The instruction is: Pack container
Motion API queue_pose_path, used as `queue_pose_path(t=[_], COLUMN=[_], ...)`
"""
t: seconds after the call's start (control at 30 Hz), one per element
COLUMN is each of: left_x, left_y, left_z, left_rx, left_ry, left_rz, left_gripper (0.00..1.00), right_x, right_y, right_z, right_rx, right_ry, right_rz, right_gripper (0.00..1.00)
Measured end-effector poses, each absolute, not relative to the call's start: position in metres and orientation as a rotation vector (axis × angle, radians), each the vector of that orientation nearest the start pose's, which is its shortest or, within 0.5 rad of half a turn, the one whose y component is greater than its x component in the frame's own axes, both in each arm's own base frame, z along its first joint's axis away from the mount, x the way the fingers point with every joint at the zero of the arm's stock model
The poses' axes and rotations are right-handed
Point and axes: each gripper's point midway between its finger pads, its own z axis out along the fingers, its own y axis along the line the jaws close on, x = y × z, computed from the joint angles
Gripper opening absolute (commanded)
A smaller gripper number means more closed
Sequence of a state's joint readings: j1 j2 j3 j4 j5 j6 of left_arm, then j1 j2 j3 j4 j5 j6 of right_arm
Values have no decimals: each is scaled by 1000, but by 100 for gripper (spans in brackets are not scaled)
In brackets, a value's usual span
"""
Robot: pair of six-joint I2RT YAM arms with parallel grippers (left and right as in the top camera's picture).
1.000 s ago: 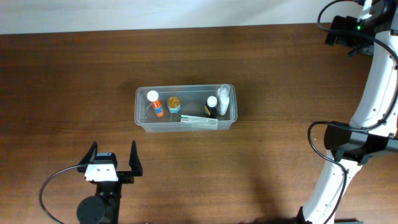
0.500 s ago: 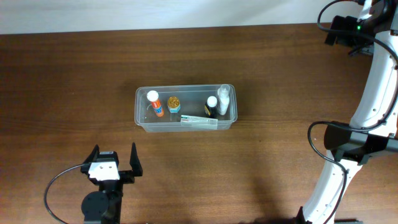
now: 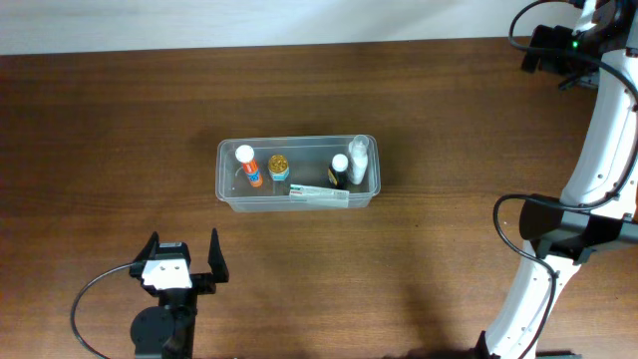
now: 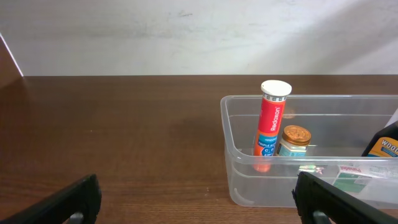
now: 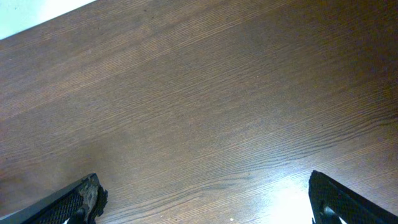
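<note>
The left gripper (image 3: pixel 182 239) had eased back from the clear rectangular plastic container (image 3: pixel 299 141) in the middle of the brown wooden bench (image 3: pixel 449 150) and stopped, wide open and empty like the right gripper (image 5: pixel 205 198), so packing looked finished.

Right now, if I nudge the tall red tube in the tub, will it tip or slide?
Probably tips: the red tube is tall and narrow and stands slightly tilted. The container wall and the gold-lidded jar beside it would likely catch it. Its round, glossy body looks slippery and apt to roll once down.
</note>
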State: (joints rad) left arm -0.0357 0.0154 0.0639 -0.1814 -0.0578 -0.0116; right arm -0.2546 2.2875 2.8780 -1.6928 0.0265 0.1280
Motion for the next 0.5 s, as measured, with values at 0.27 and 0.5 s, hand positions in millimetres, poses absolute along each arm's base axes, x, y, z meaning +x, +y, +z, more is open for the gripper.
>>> queue_pose_path(t=[0.27, 0.5], left_x=[241, 241], left_y=[1, 1], left_z=[157, 157], left_rx=[-23, -23], left_ry=[1704, 1703], left_rz=[14, 14], left_gripper=[99, 99], right_x=[458, 459], right_y=[-124, -122], right_z=[280, 280], right_rx=[517, 512], right_ry=[2624, 2625], right_rz=[-76, -75], right_gripper=[98, 98])
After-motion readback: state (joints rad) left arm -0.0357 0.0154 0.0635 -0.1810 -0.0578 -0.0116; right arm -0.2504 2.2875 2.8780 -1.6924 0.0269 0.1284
